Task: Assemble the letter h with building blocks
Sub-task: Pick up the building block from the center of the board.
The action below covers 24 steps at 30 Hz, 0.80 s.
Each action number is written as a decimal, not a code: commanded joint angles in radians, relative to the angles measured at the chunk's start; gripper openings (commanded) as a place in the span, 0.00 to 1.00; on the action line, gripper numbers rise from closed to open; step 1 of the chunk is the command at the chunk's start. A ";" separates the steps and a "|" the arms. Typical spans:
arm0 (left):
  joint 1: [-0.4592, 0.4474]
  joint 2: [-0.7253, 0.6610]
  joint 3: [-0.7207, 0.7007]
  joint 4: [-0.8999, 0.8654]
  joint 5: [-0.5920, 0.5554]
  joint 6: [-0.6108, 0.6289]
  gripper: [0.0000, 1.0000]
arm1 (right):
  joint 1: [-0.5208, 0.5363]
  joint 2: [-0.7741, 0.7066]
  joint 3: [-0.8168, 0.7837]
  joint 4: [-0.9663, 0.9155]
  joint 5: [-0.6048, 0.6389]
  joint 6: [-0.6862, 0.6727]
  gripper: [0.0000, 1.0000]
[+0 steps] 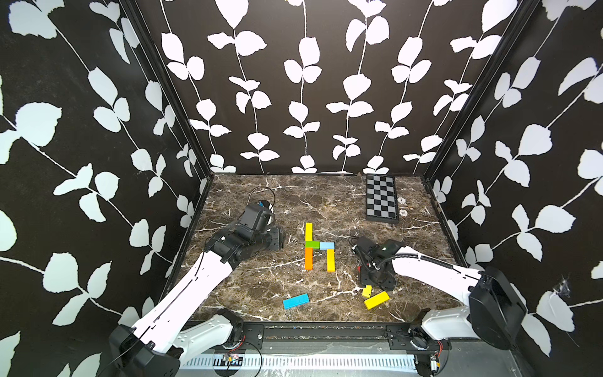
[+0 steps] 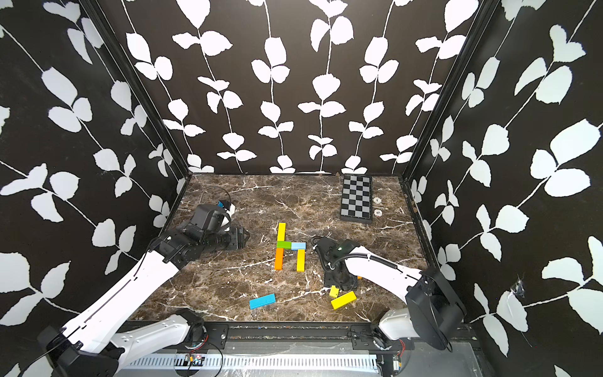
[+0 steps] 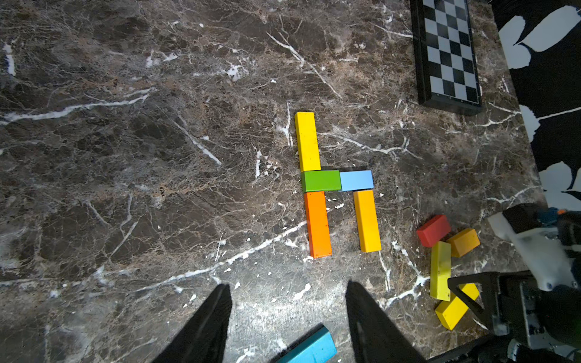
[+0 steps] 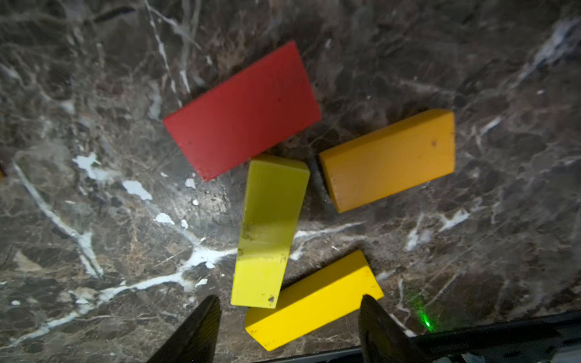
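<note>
**Five blocks form the h; both grippers open and empty**

The green block [image 3: 320, 181] lies flat at the middle of the letter. A long yellow block [image 3: 307, 141] touches its far side and a long orange block [image 3: 317, 223] touches its near side. A light blue block [image 3: 356, 180] butts against its right end, and an amber block [image 3: 367, 221] runs from that one toward the front.

The left gripper [image 3: 287, 284] hangs to the left of the green block, well apart from it. Its jaws are spread, with nothing between them. A blue block [image 1: 295, 301] lies alone on the marble table [image 1: 248, 287] in front of the green block, well apart from that gripper.

The right gripper [image 4: 290, 297] hovers to the right of the green block and nearer the front, over a loose cluster of four blocks. Its jaws stand spread and grip nothing. A yellow block [image 4: 314, 301] lies flat on the table beneath it, between the fingertips in the right wrist view. A lime-yellow block [image 4: 267, 232] touches that block's end. Beyond it lie a red block [image 4: 242, 110], touching the lime-yellow block's other end, and a short orange block [image 4: 388, 158] just beside it.
</note>
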 commanded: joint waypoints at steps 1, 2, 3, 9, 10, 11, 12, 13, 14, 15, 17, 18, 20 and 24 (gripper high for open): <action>0.003 0.004 -0.019 0.008 0.005 -0.003 0.61 | -0.006 0.021 -0.012 0.095 -0.042 0.019 0.65; 0.003 0.005 -0.024 0.010 0.007 -0.003 0.61 | -0.006 0.030 -0.014 0.109 -0.046 0.015 0.65; 0.004 0.006 -0.027 0.014 0.009 -0.006 0.61 | -0.007 0.039 -0.014 0.119 -0.049 0.013 0.65; 0.003 0.018 -0.040 0.026 0.015 -0.014 0.60 | -0.020 0.115 -0.038 0.136 -0.052 0.028 0.56; 0.003 0.020 -0.040 0.027 0.014 -0.014 0.60 | -0.021 0.116 -0.049 0.145 -0.052 0.035 0.54; 0.003 0.022 -0.041 0.028 0.014 -0.011 0.60 | -0.023 0.118 -0.056 0.151 -0.053 0.038 0.53; 0.004 0.023 -0.042 0.029 0.014 -0.011 0.60 | -0.024 0.118 -0.064 0.159 -0.054 0.042 0.52; 0.003 0.025 -0.043 0.029 0.014 -0.009 0.60 | -0.026 0.119 -0.069 0.162 -0.054 0.044 0.51; 0.004 0.028 -0.045 0.031 0.014 -0.009 0.60 | -0.028 0.122 -0.072 0.160 -0.054 0.043 0.50; 0.004 0.029 -0.045 0.034 0.015 -0.009 0.60 | -0.033 0.123 -0.074 0.164 -0.059 0.043 0.47; 0.004 0.030 -0.051 0.037 0.017 -0.011 0.60 | -0.037 0.121 -0.074 0.165 -0.062 0.038 0.39; 0.004 0.033 -0.051 0.037 0.017 -0.012 0.59 | -0.038 0.117 -0.068 0.149 -0.057 0.029 0.33; 0.003 0.033 -0.055 0.039 0.017 -0.013 0.59 | -0.038 0.098 -0.045 0.094 -0.036 0.008 0.25; 0.003 0.032 -0.057 0.038 0.014 -0.012 0.59 | -0.038 0.020 0.037 -0.016 -0.016 -0.084 0.21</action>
